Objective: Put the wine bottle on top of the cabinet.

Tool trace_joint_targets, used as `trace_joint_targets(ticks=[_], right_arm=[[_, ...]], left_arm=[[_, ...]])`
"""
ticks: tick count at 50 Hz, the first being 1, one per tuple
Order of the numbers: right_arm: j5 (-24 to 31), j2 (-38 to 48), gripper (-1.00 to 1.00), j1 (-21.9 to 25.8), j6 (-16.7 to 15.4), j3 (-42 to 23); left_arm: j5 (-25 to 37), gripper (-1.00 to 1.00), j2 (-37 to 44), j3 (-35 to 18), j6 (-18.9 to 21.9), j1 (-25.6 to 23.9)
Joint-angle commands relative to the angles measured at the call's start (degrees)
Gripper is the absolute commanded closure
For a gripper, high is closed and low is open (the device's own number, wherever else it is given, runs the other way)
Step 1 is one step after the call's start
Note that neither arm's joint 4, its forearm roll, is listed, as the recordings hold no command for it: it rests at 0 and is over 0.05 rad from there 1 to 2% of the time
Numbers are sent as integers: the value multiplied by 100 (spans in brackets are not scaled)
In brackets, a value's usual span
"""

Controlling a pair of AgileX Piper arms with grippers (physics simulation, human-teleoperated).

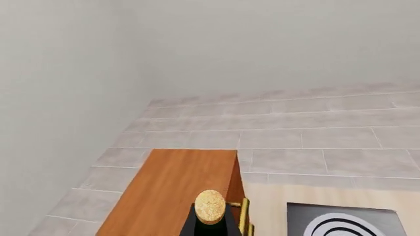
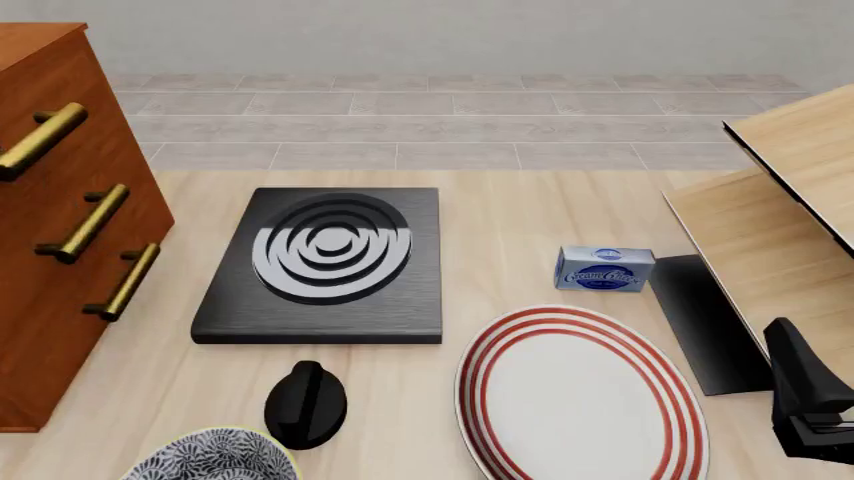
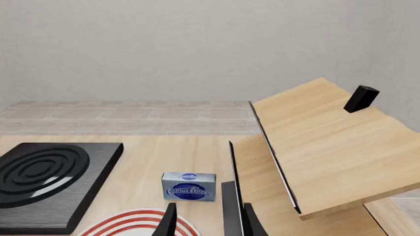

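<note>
You're looking at bare cabinet top (image 1: 172, 187) lying open beyond the wine bottle (image 1: 211, 209). On the surface (image 2: 534, 215), the black grooved slab (image 2: 323, 265), striped plate (image 2: 582, 395) and pale boards (image 2: 781, 230) are crowding the middle and right.

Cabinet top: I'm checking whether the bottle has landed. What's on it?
The left wrist view shows the reddish-brown wooden cabinet top bare, with the dark green wine bottle and its gold-tan cap over its near end. Contact is hidden by the frame edge.
</note>
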Motion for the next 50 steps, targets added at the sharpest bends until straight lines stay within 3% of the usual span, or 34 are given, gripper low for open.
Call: trace_joint_targets(ticks=[1, 18, 43, 50], right_arm=[[1, -3, -100, 1, -1, 0], [-1, 2, -100, -1, 0, 0], [-2, 3, -100, 0, 1, 0], [0, -1, -100, 1, -1, 0]], left_arm=[[-261, 100, 22, 236, -22, 398], [-821, 100, 143, 857, -131, 1120], [-1769, 100, 420, 2043, -285, 1704], [-1859, 100, 502, 2166, -250, 1751]])
